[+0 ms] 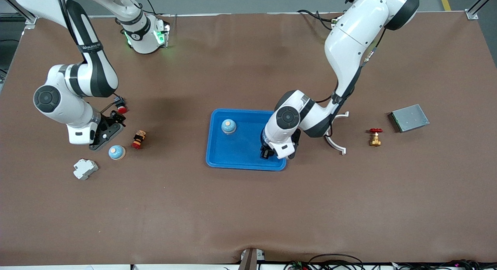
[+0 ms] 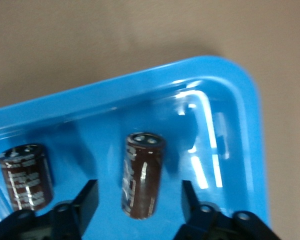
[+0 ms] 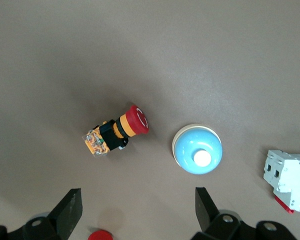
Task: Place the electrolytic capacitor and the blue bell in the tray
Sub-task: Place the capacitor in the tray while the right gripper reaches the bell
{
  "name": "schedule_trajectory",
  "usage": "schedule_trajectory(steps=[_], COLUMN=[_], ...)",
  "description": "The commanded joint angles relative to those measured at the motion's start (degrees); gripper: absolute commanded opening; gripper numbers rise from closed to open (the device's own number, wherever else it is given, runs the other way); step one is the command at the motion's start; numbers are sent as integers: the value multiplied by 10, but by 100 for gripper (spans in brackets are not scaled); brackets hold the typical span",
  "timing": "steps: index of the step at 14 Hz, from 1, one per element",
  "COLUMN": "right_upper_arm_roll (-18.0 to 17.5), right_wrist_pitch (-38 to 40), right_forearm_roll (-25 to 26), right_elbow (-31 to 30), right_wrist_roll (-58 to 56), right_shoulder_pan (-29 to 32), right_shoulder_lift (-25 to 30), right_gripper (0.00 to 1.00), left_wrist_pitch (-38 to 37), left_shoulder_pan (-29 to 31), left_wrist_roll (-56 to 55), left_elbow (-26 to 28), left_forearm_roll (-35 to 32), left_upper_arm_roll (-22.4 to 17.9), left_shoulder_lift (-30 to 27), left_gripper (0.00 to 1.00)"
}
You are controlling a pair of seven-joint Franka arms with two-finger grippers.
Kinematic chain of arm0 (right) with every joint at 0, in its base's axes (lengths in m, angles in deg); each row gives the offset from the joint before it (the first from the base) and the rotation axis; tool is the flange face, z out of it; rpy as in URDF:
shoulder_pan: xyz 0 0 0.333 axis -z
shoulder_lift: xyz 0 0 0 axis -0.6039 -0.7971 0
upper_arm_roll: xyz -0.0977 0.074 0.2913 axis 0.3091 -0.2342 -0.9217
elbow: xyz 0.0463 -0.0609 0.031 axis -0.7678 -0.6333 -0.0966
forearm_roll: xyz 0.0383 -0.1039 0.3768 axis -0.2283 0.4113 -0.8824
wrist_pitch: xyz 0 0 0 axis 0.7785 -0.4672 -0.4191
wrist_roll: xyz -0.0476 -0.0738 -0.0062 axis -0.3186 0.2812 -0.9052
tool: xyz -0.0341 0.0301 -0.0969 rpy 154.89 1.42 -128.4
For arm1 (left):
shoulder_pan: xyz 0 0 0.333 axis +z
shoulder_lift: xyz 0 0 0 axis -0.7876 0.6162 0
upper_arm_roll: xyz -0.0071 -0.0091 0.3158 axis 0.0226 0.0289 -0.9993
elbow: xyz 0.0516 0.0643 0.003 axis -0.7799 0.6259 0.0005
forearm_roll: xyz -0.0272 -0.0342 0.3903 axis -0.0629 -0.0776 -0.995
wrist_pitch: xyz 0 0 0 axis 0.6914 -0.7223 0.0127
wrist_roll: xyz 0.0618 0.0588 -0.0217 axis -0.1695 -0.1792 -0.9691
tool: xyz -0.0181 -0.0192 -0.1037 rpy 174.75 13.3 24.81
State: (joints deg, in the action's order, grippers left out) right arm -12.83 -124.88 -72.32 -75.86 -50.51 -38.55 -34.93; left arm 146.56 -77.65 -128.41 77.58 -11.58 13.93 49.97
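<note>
The bright-blue tray (image 1: 240, 151) lies mid-table. One blue bell (image 1: 228, 126) sits in it, at the corner toward the bases. My left gripper (image 1: 268, 153) is down in the tray's corner at the left arm's end, open; its fingers (image 2: 87, 200) stand apart on both sides of a brown electrolytic capacitor (image 2: 142, 175) resting on the tray (image 2: 230, 90). A second brown capacitor (image 2: 26, 175) lies beside it. Another blue bell (image 1: 116, 152) (image 3: 197, 150) rests on the table near my right gripper (image 1: 112, 124) (image 3: 137, 192), which hangs open and empty above the table.
Near the right gripper lie a red-capped push button (image 1: 138, 139) (image 3: 117, 132), a small red cap (image 1: 122, 109) and a white breaker (image 1: 85, 169) (image 3: 290, 182). Toward the left arm's end are a white curved bracket (image 1: 336, 141), a brass valve (image 1: 375, 136) and a grey box (image 1: 409, 117).
</note>
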Motion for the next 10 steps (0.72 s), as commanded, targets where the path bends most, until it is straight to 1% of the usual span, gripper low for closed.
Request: schedule_trajectory(steps=[1, 5, 7, 10], right_upper_arm_roll=[-4, -4, -4, -4], right_wrist_pitch=[-23, -23, -23, -41], right_forearm_roll=[12, 12, 12, 12], right_elbow=[2, 72, 102, 117], right_wrist_roll=[-18, -93, -124, -133], right_shoulder_pan=[6, 32, 41, 41], right_shoulder_lift=[-25, -100, -126, -145], right_gripper=[100, 100, 100, 100], left_wrist_pitch=[-51, -155, -180, -226], left_shoulder_pan=[-3, 35, 44, 71], left_wrist_roll=[6, 55, 64, 72], left_elbow=[-37, -91, -91, -89], left_forearm_roll=[-15, -19, -22, -41], left_upper_arm_roll=[-7, -1, -6, -14], left_shoulder_lift=[-13, -30, -59, -93], left_gripper=[100, 100, 100, 100])
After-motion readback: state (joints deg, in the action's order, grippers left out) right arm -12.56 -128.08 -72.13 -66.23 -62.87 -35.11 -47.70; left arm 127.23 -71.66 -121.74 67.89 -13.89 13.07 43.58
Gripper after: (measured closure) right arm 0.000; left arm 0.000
